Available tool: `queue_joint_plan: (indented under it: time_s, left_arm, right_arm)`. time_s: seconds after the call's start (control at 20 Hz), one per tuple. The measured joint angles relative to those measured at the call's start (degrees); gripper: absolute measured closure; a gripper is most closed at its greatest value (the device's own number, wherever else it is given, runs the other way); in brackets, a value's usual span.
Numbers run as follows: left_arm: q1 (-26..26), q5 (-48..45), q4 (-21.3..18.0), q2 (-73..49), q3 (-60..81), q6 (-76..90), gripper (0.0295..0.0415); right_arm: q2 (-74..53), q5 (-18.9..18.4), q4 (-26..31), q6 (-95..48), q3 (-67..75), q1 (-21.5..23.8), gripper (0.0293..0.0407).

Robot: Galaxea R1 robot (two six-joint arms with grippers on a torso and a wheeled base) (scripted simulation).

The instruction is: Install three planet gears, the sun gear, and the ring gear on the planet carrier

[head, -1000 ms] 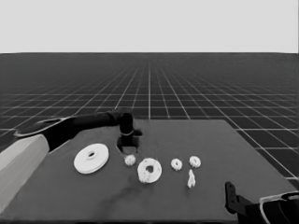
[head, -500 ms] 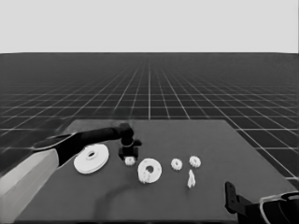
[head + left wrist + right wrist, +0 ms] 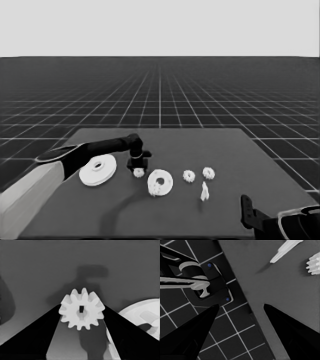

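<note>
The left hand (image 3: 81, 315) has its fingers apart astride a small gear (image 3: 81, 308); I'd close squarely on its teeth, lifting straight, clear of the larger round part (image 3: 160, 182) beside it.

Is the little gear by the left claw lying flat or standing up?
Flat. In the left wrist view the gear shows its whole toothed face and centre hole, between the left gripper fingers, which flank it.

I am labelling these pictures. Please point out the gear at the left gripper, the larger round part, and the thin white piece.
gear (image 3: 82, 309): left wrist view, on its hub.
larger round part (image 3: 90, 176): head view, on its flat rim.
thin white piece (image 3: 204, 192): head view, on its middle.
</note>
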Motion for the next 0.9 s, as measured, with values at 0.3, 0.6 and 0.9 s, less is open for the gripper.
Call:
queue_joint_plan:
  time_s: [0.3, 0.6, 0.9]
  left_arm:
    - [0.00, 0.00, 0.00, 0.00, 0.00, 0.01, 0.0398]
    - [-9.96, 5.90, -8.17, -3.12, 8.92, -4.47, 0.0398]
    - [-10.28, 6.60, -8.29, 5.43, 3.96, -8.17, 0.0398]
  right_arm:
    - [0.00, 0.00, 0.00, 0.00, 0.00, 0.00, 0.0315]
    - [0.00, 0.00, 0.00, 0.00, 0.00, 0.00, 0.0315]
    - [0.00, 0.00, 0.00, 0.00, 0.00, 0.00, 0.0315]
